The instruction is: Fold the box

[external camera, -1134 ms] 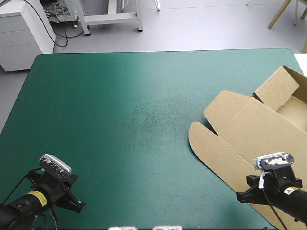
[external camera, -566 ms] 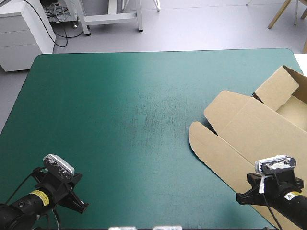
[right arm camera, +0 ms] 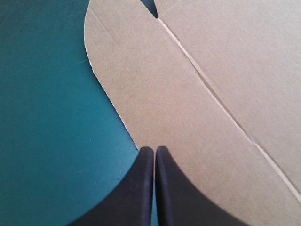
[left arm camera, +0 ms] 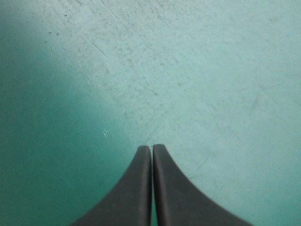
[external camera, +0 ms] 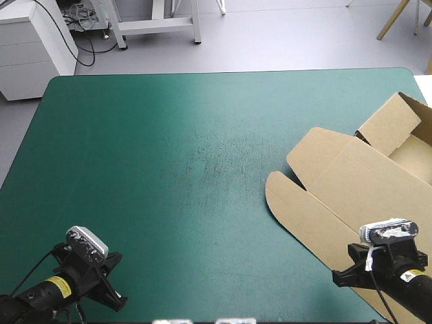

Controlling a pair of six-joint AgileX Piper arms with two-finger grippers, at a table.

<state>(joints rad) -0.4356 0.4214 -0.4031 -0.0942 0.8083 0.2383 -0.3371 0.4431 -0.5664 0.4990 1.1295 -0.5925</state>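
Teal-green tabletop (external camera: 169, 148): box (external camera: 351, 189) lies along the right edge, mostly flat, long axis toward the near-right corner. Right gripper (right arm camera: 150, 149), fingers together, sits over its near end; left gripper (left arm camera: 151, 147), also together, well apart.

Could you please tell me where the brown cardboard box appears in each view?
High view: the brown cut-board box lies at the right edge of the teal-green cover, lid flat toward the middle.
Left wrist view: not in it; only cover ahead of the shut left jaws.
Right wrist view: it lies ahead of the shut right jaws.
Shared landmark: the lid's rounded flap.
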